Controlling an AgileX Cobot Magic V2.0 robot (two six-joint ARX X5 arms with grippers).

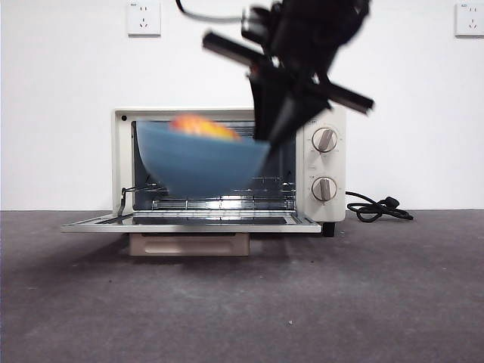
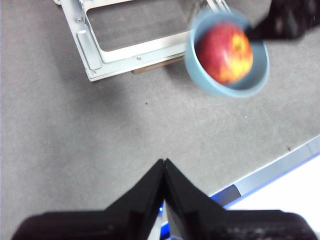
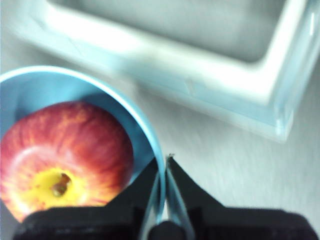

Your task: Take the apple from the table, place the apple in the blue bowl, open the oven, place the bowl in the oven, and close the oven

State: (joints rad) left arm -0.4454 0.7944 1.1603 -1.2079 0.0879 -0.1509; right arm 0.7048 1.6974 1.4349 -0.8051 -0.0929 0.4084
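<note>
The blue bowl (image 1: 200, 162) hangs in the air in front of the oven (image 1: 325, 215), whose door (image 1: 189, 224) lies folded down flat. The red-and-yellow apple (image 1: 200, 126) sits inside the bowl. My right gripper (image 1: 268, 132) comes in from above and is shut on the bowl's right rim. In the right wrist view this gripper (image 3: 165, 160) pinches the rim of the bowl (image 3: 50, 85), with the apple (image 3: 65, 155) beside it. My left gripper (image 2: 164, 162) is shut on nothing, high over the table, looking down on the bowl (image 2: 200, 80), the apple (image 2: 226, 52) and the open door (image 2: 135, 40).
A wire rack (image 1: 219, 203) shows inside the oven. The black cord (image 1: 378, 208) lies coiled on the table (image 1: 340, 302) right of the oven. The table's edge, with a pale blue strip (image 2: 275, 175), runs near the left gripper.
</note>
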